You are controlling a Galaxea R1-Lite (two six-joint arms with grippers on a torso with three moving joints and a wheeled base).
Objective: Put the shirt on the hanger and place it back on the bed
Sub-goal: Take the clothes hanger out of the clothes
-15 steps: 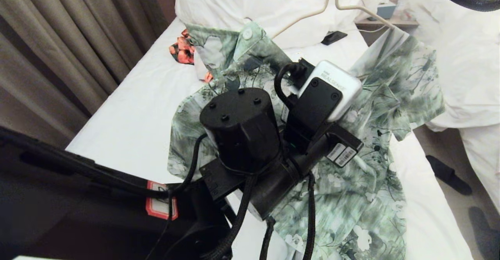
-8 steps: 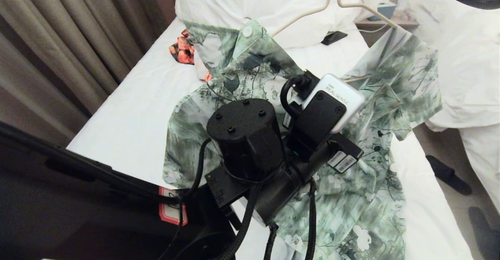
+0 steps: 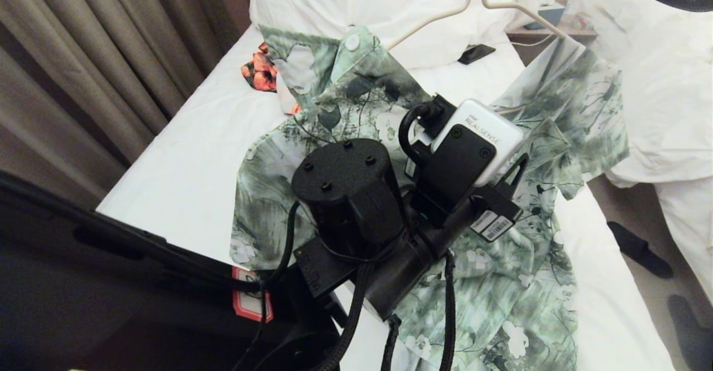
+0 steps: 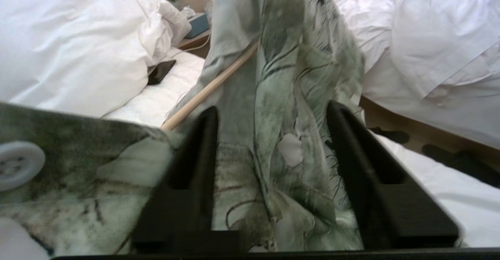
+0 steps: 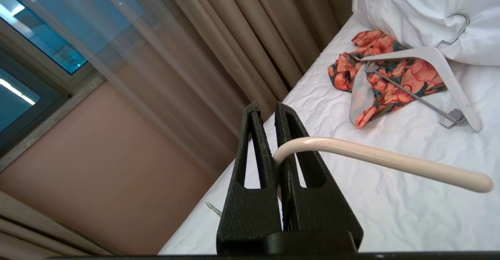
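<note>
Counted: two hangers, one cream hanger [image 3: 445,15], one white clip hanger [image 5: 437,63]; two garments, one green shirt [image 3: 501,282], one orange floral garment [image 5: 384,72]; one dark phone [image 3: 476,53]; two claws, left claw [image 4: 273,174], right claw [image 5: 277,150].

hanger [image 3: 445,14] hook cut off at top edge, left tool [image 4: 269,174] hiding shirt [image 3: 501,282] middle

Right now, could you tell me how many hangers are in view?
2: the cream hanger held up by the right gripper with the shirt on it, and a white clip hanger lying on the floral garment.
</note>
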